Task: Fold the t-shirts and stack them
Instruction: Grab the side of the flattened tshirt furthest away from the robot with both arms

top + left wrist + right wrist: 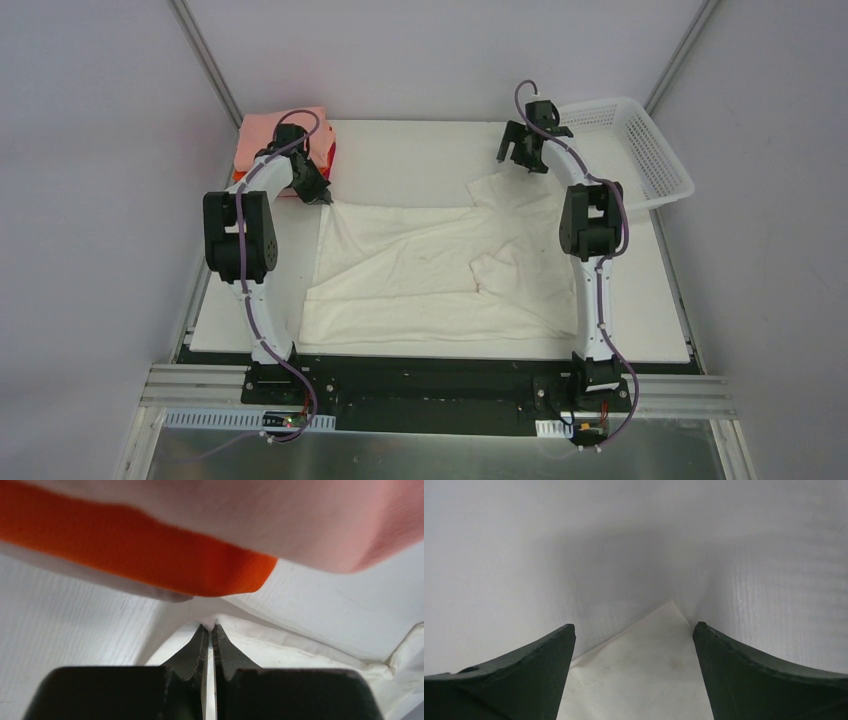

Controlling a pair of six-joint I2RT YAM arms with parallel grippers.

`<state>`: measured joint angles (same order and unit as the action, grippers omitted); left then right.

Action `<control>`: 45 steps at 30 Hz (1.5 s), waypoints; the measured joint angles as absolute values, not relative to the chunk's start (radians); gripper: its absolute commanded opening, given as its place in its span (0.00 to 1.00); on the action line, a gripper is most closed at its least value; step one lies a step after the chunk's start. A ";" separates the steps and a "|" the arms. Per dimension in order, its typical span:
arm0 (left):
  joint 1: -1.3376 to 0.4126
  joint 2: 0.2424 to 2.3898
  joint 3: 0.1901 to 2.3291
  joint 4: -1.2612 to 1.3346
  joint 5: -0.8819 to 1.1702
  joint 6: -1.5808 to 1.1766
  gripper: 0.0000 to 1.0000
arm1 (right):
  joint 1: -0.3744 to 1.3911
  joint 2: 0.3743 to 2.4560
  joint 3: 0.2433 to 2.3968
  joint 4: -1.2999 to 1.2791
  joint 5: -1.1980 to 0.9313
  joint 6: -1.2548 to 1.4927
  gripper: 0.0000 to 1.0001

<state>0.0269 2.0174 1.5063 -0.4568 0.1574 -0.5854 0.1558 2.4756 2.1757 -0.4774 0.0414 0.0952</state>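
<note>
Top external: rumpled cream shirt point(420, 270), lattice basket point(665, 165)

Spread shirt point(420, 270) flat on the table point(400, 150), one far corner at the tips of the left gripper point(322, 197), stack of folded shirts point(262, 140) just ahead of it, another far corner under the right gripper point(512, 158), basket point(640, 150) to that gripper's right.

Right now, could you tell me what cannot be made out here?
Stack: top view, left arm hides part; shirt count unclear.
White shirt: top view, right arm covers its right edge.
Left wrist: stack blurred, cut by the top edge.
Right gripper: right wrist, height above shirt unclear.
</note>
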 measured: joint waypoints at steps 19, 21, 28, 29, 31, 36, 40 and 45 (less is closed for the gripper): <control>0.035 2.074 1.608 -0.558 0.150 -0.553 0.00 | 0.162 2.534 2.243 -0.463 0.075 0.007 0.70; 0.035 2.074 1.608 -0.564 0.144 -0.550 0.00 | 0.168 2.547 2.262 -0.467 0.091 -0.010 0.67; 0.034 2.074 1.608 -0.567 0.129 -0.549 0.00 | 0.205 2.552 2.268 -0.488 0.156 -0.110 0.64; 0.034 2.074 1.608 -0.567 0.129 -0.549 0.00 | 0.212 2.552 2.268 -0.491 0.162 -0.122 0.65; 0.034 2.074 1.608 -0.567 0.128 -0.549 0.00 | 0.220 2.552 2.267 -0.492 0.167 -0.138 0.65; 0.034 2.074 1.608 -0.567 0.126 -0.550 0.00 | 0.205 2.552 2.267 -0.500 0.100 -0.139 0.62; 0.034 2.074 1.608 -0.567 0.125 -0.550 0.00 | 0.166 2.543 2.262 -0.509 0.006 -0.132 0.56; 0.034 2.074 1.608 -0.567 0.125 -0.550 0.00 | 0.141 2.514 2.215 -0.505 -0.031 -0.128 0.41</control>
